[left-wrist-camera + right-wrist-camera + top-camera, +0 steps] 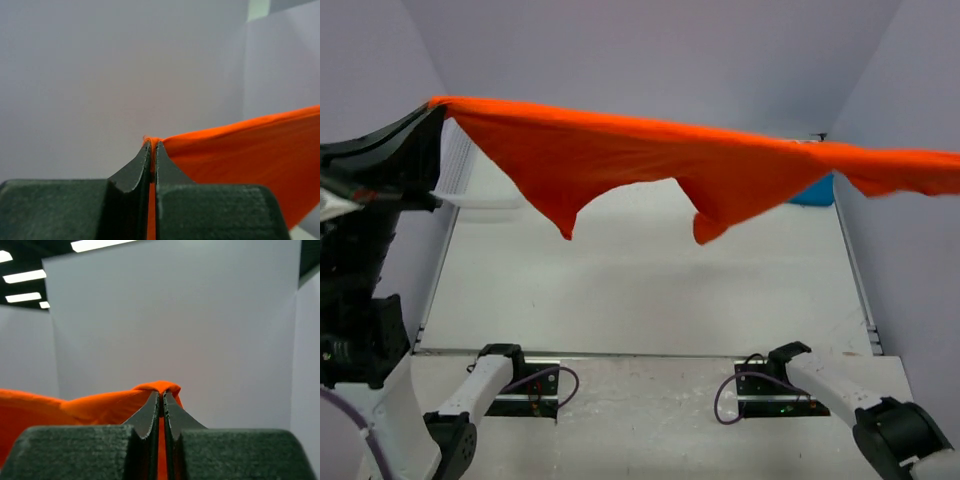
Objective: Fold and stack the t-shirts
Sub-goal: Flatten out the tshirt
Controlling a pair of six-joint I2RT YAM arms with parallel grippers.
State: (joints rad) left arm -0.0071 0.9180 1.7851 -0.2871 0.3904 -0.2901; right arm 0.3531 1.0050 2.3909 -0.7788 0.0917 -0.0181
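Observation:
The orange-red t-shirt hangs stretched in the air across the table, its lower edges dangling in two points. My left gripper is shut on its left corner, high at the left; in the left wrist view the cloth is pinched between the left gripper's fingertips. In the right wrist view my right gripper is shut on a bunched end of the same shirt; in the top view that gripper lies beyond the right edge. A bit of the teal-blue t-shirt shows behind the orange one at the back right.
A white mesh basket stands at the table's back left, partly behind the left arm. The white table lies below the hanging shirt. Grey walls close in the back and both sides.

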